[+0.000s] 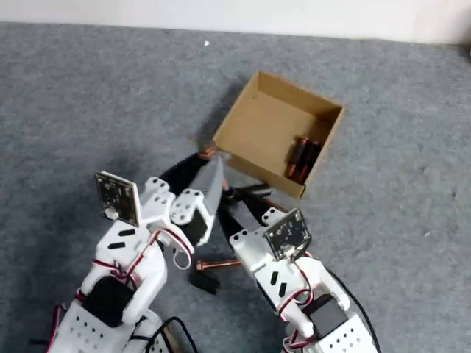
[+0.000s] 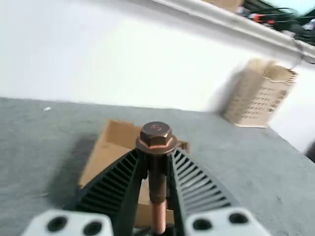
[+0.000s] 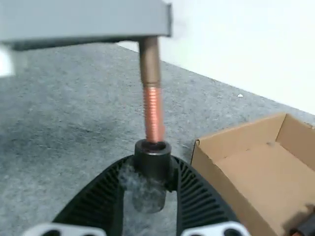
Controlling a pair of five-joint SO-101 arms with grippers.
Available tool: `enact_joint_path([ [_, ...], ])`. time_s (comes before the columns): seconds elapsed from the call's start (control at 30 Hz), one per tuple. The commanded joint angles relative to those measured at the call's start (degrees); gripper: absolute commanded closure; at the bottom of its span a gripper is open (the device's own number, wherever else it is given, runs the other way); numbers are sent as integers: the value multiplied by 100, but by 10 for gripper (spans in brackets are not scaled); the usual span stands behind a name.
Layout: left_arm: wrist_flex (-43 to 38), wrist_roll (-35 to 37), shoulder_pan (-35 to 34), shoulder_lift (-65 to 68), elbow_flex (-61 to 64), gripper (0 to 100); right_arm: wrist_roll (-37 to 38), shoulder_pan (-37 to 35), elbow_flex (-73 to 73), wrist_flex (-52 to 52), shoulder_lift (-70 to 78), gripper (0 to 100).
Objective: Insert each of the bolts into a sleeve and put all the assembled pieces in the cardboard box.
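Note:
My left gripper (image 2: 156,158) is shut on a copper bolt (image 2: 156,138), hex head up. My right gripper (image 3: 152,172) is shut on a black sleeve (image 3: 152,153). The bolt's threaded end (image 3: 154,115) reaches into the sleeve's mouth. From above, the left gripper (image 1: 211,168) and right gripper (image 1: 234,197) meet just in front of the box's (image 1: 246,121) left corner. Two assembled pieces (image 1: 303,160) lie inside the box against its right wall.
A loose bolt (image 1: 218,263) and a black sleeve (image 1: 206,282) lie on the grey carpet between the two arm bases. A perforated beige basket (image 2: 258,93) stands by the white wall, far off.

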Motion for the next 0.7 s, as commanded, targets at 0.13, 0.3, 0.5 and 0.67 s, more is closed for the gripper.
enact_joint_path([
  [0.13, -132, 44, 347, -84, -22, 995, 88, -48, 602, -233, -110, 993],
  [0.3, 62, 35, 347, -84, 57, 995, 88, -31, 593, -233, -110, 993],
  [0.5, 571, -273, 330, -84, 101, 995, 88, 101, 585, -233, -110, 993],
  [0.67, 1354, -1697, 593, -84, 40, 922, 88, 154, 593, -233, -110, 993],
])
